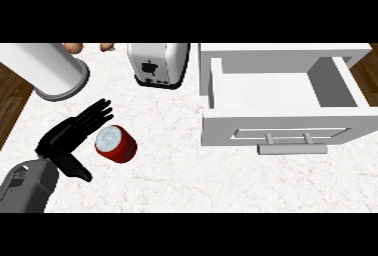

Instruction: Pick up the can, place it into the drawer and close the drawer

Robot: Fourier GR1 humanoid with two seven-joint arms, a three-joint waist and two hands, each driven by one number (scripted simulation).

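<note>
Left hand [71, 132] spread beside can [116, 145] — toaster [157, 64], white cylinder [46, 67] behind; drawer [221, 129] open.

To the right of your left hand [74, 132], beyond the can [116, 144], you have bare counter [214, 175] as far as the open drawer [221, 125], whose front panel and handle [291, 148] jut toward you. Ahead of the fingers stands a white cylinder [48, 67], with a toaster [157, 65] further right.
</note>
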